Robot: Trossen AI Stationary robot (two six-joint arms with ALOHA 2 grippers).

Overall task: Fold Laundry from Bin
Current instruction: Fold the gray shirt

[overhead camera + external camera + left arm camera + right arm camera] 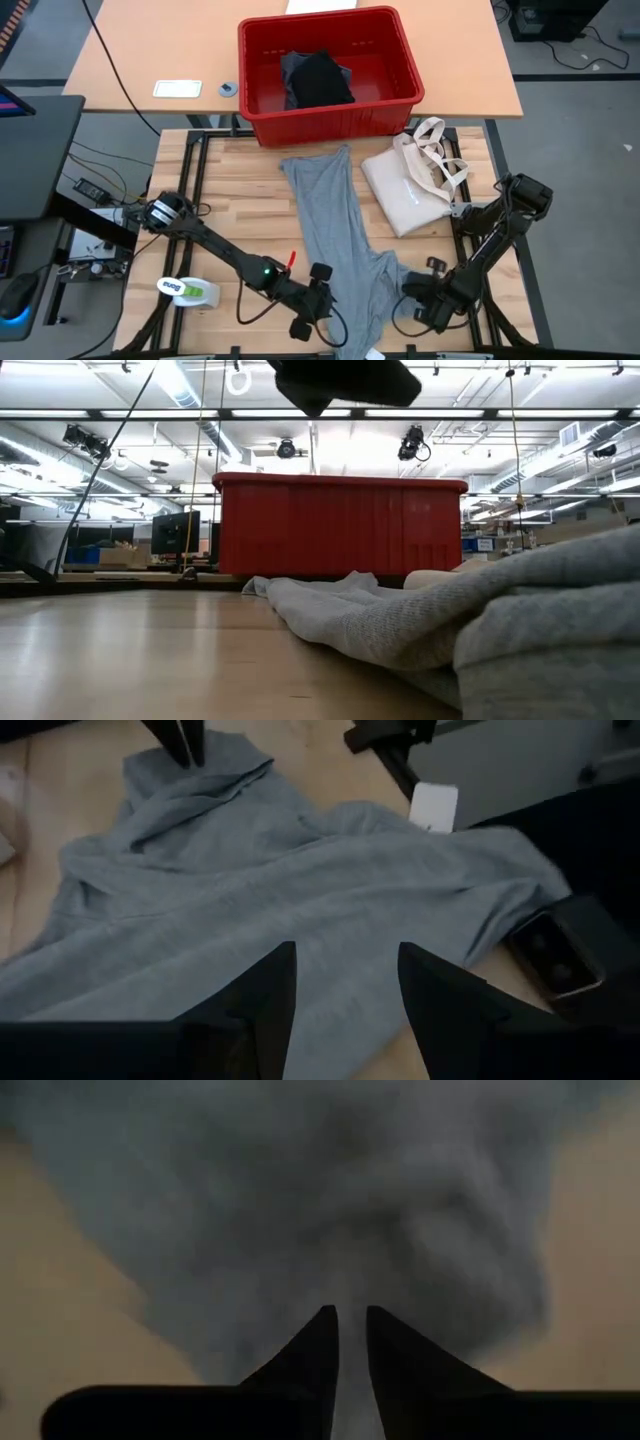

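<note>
Fingers (pixel 325 1345) of the right gripper (pixel 351 1342) are slightly apart over the grey T-shirt (pixel 335 240), which lies stretched across the table in front of the red bin (pixel 330 110). Left gripper (pixel 345 995) stands with jaws apart at the shirt's near edge, farthest from the bin.

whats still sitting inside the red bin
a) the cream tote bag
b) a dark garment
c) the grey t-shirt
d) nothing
b: in the high view a dark garment lies in the red bin, while the grey t-shirt is spread on the wooden table and the cream tote bag lies beside it.
</note>
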